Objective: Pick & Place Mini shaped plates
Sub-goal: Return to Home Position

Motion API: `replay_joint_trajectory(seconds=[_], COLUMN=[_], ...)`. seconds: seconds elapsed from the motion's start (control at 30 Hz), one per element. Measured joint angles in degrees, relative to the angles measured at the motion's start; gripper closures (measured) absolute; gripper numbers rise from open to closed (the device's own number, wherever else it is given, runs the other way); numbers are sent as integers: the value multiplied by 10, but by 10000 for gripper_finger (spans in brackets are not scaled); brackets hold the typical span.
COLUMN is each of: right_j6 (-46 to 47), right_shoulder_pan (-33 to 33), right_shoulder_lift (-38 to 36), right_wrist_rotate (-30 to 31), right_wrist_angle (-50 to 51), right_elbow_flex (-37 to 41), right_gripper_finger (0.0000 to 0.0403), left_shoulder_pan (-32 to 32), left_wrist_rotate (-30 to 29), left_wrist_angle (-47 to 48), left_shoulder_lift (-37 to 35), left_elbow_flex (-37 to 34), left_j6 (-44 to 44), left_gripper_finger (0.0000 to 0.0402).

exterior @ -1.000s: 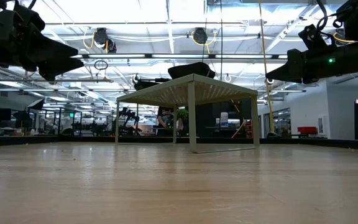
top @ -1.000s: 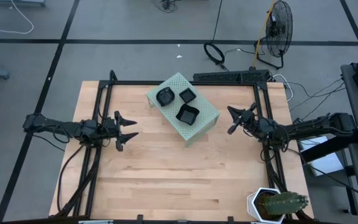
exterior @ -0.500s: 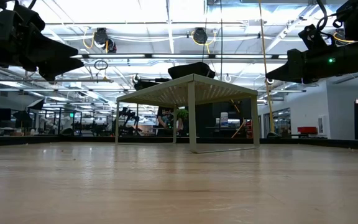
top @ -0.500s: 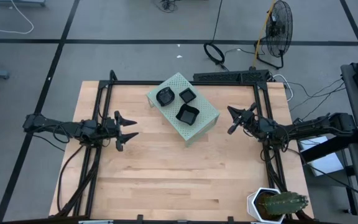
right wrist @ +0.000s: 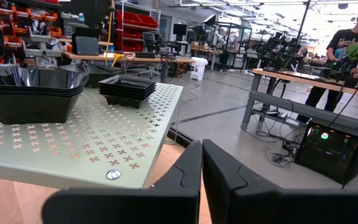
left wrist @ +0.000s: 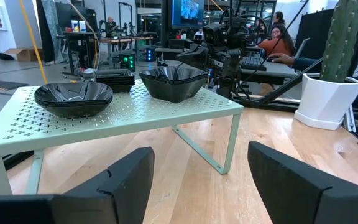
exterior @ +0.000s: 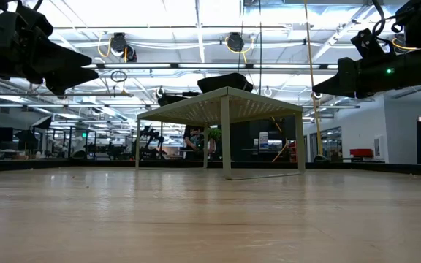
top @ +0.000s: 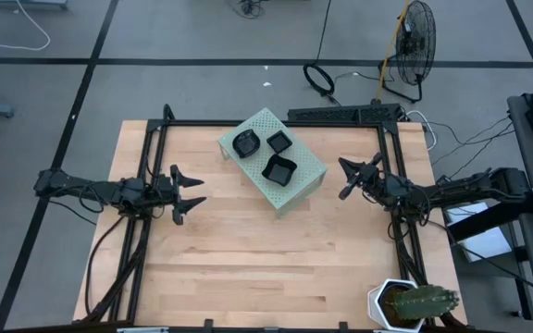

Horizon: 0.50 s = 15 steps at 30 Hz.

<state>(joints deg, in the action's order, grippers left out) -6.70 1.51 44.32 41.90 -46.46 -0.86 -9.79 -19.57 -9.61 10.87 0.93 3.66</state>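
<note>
A: Mini shaped plates (top: 279, 169), from above?
B: Three stacks on the green shelf (top: 309, 168), which stands on the desk (top: 248, 259). Left claw (top: 198, 190) and right claw (top: 343, 178) hover at either side.
A: Low view?
B: Dark plates top the shelf.
A: Wrist views?
B: Left claw gapes, empty. Right claw's fingers are pressed together, empty.

Nothing legible in any view. Closest candidates: the monitor (left wrist: 187, 11) beyond the table in the left wrist view shows a blue graphic, its characters too small to read. The dark T-shirt (right wrist: 345, 42) on the person in the right wrist view has a print, also unreadable. No readable markings on the mini shaped plates (left wrist: 73, 96) or the green shelf (left wrist: 135, 112).
</note>
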Motion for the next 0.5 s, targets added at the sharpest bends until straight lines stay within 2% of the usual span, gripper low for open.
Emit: replay_joint_trajectory(seconds=[0.17,0.5], right_j6=[0,0], right_shoulder_pan=[0,0], right_shoulder_lift=[0,0], right_wrist_rotate=[0,0], right_wrist_angle=[0,0], right_elbow_flex=[0,0], right_gripper_finger=[399,399], left_shoulder_pan=[0,0], left_wrist_rotate=[0,0], left_wrist_angle=[0,0], left_shoulder_lift=[0,0], left_elbow_flex=[0,0], left_j6=[0,0], left_gripper_finger=[133,152])
